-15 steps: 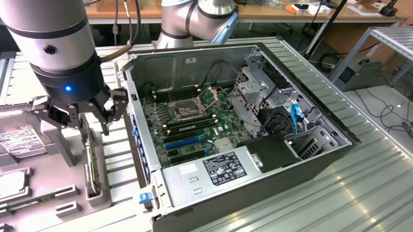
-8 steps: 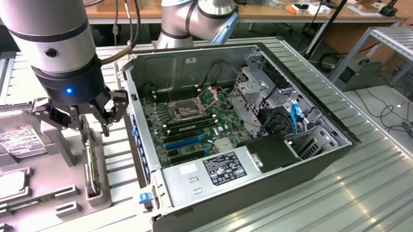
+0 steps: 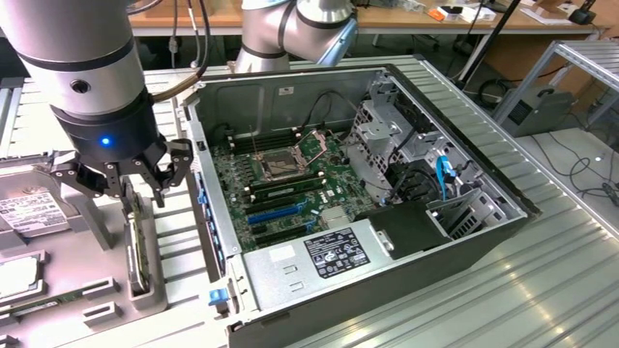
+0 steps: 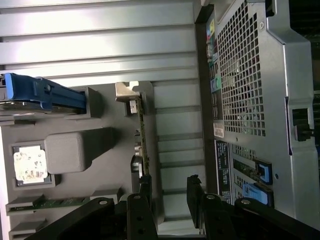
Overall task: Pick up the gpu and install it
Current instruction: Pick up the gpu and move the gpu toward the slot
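Ok, overview: I see one arm (image 3: 87, 80) over the grey parts tray (image 3: 72, 250), beside the open PC case (image 3: 387, 217). Both sit on the ribbed metal surface (image 3: 551, 275).
Jaws: part open, nothing held. From the exterior view they hang just above the top edge of the gpu (image 3: 135, 254).
Gpu position: it stands upright on its long edge in a slot of the tray, on the tray's side nearest the case. It's not in the case.
Gpu detail: wrist cam shows it edge-on (image 4: 142, 135), a thin greenish-brown board w/ the silver bracket (image 4: 127, 93) at the end far from the jaws.
Alignment: on the wrist cam the card's edge runs in line w/ one finger (image 4: 145, 190). The other finger (image 4: 195, 192) sits off toward the case, so the card isn't centred in the gap.
Contact: I can't tell if that finger touches the card.
Other tray items: hdd w/ blue rail (image 4: 45, 95) and white label (image 3: 25, 210), memory stick (image 4: 55, 202), square chip in a frame (image 4: 29, 165).
Case: on its side, panel off, mobo (image 3: 290, 174) exposed. Blue slots (image 3: 275, 212) are near the tray-side wall, and the PSU w/ black label (image 3: 329, 254) sits at the near end.
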You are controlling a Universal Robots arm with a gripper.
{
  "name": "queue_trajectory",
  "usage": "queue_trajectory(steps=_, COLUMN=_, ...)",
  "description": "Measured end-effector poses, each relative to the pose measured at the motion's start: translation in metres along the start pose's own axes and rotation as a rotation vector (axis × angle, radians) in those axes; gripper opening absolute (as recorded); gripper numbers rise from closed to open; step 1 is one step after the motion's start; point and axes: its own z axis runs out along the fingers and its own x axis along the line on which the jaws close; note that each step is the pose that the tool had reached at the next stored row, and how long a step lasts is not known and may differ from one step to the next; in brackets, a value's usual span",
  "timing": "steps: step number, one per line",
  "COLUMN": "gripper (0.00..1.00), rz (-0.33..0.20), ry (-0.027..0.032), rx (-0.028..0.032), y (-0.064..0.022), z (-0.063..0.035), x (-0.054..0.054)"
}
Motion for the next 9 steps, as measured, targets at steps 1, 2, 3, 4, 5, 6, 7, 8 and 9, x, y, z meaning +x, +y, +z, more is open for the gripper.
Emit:
queue_trajectory(steps=1, gripper=0.42, rz=0.000, ry=0.0001, rx=0.0001, y=0.0000, z=0.0008, x=0.0000)
queue_trajectory(steps=2, gripper=0.42, rz=0.000, ry=0.0000, rx=0.0001, y=0.0000, z=0.0014, x=0.0000)
queue_trajectory(steps=3, gripper=0.42, rz=0.000, ry=0.0000, rx=0.0000, y=0.0000, z=0.0022, x=0.0000)
queue_trajectory(steps=4, gripper=0.42, rz=0.000, ry=0.0000, rx=0.0000, y=-0.0001, z=0.0030, x=0.0001)
queue_trajectory(steps=5, gripper=0.42, rz=0.000, ry=0.0000, rx=0.0000, y=-0.0001, z=0.0037, x=0.0001)
queue_trajectory(steps=6, gripper=0.42, rz=0.000, ry=0.0000, rx=0.0000, y=-0.0001, z=0.0041, x=0.0001)
queue_trajectory(steps=7, gripper=0.42, rz=0.000, ry=0.0000, rx=0.0000, y=-0.0002, z=0.0048, x=0.0001)
queue_trajectory(steps=8, gripper=0.42, rz=0.000, ry=0.0000, rx=0.0000, y=-0.0002, z=0.0053, x=0.0001)
queue_trajectory(steps=9, gripper=0.42, rz=0.000, ry=0.0000, rx=0.0000, y=-0.0002, z=0.0059, x=0.0001)
